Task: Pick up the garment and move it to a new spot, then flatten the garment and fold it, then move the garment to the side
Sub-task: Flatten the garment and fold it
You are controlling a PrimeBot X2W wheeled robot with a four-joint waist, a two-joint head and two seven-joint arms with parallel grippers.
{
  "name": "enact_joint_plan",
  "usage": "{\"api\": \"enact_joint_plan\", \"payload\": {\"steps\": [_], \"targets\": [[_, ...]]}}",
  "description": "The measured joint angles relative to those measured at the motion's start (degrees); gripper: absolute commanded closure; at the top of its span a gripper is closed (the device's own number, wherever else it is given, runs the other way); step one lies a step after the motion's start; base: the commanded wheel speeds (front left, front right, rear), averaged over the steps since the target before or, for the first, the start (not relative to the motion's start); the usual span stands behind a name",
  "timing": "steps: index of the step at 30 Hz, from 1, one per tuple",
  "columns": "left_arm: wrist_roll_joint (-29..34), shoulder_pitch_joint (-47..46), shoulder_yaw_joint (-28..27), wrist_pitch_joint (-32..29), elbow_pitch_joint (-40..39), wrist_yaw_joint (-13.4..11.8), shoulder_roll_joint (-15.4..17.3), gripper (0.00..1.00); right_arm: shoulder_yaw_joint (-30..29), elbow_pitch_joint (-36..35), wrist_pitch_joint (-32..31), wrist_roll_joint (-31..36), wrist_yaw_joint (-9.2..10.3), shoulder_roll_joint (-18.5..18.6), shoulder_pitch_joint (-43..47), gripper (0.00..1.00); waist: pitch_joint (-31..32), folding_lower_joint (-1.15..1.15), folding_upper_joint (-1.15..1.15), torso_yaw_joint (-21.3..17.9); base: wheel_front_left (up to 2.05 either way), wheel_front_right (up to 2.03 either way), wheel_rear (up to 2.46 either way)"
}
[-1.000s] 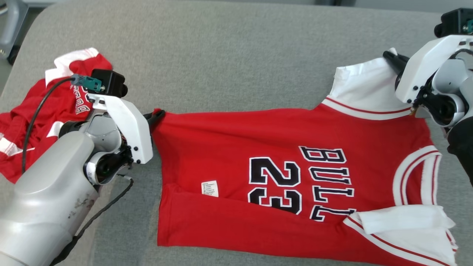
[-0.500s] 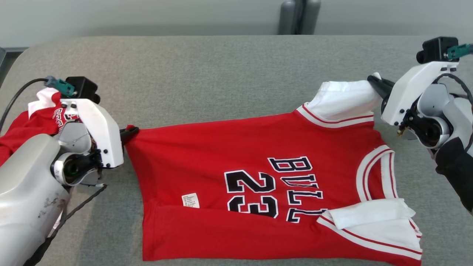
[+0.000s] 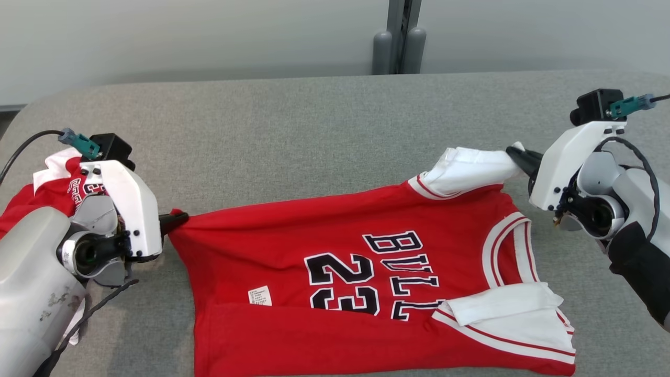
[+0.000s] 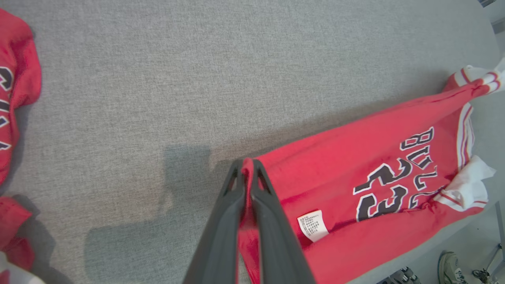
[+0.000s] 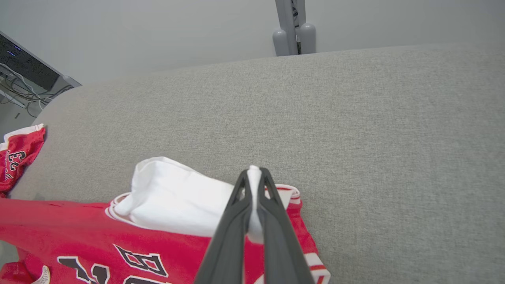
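The garment point(image 3: 340, 262) is a red jersey with black "BULLS 23" lettering and white sleeves, spread across the grey padded table, its near edge lying near the table's front. My left gripper point(image 3: 175, 219) is shut on the jersey's far hem corner; the left wrist view shows red cloth pinched between its fingers point(image 4: 246, 173). My right gripper point(image 3: 515, 154) is shut on the far white sleeve point(image 3: 468, 170), and white cloth shows between the fingertips point(image 5: 253, 177). The stretch of cloth between the two grippers is pulled fairly taut and slightly raised.
A second red garment point(image 3: 52, 178) lies crumpled at the table's left end, behind my left arm. The grey table point(image 3: 293, 136) stretches wide behind the jersey. A grey post point(image 3: 398, 36) stands beyond the far edge. A shoe point(image 4: 447, 268) shows on the floor by the table.
The head camera has tilted up, so the wall and post have come into view. Both grippers keep their hold; the jersey sits nearer the front edge with its far edge lifted a little.
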State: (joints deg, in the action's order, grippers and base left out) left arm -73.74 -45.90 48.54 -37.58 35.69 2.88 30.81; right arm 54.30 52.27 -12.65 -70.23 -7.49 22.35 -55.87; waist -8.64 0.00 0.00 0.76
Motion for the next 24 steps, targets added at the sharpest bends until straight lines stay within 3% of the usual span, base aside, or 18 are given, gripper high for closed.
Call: {"api": "enact_joint_plan", "payload": {"steps": [24], "targets": [[-1.99, 4.81, 0.62, -2.76, -2.0, 0.1, 2.63, 1.0, 5.63, -4.47, -3.82, -6.0, 0.0, 2.99, 4.62, 1.0, 4.25, 0.0, 0.0, -2.65, 0.0, 0.0, 0.0]]}}
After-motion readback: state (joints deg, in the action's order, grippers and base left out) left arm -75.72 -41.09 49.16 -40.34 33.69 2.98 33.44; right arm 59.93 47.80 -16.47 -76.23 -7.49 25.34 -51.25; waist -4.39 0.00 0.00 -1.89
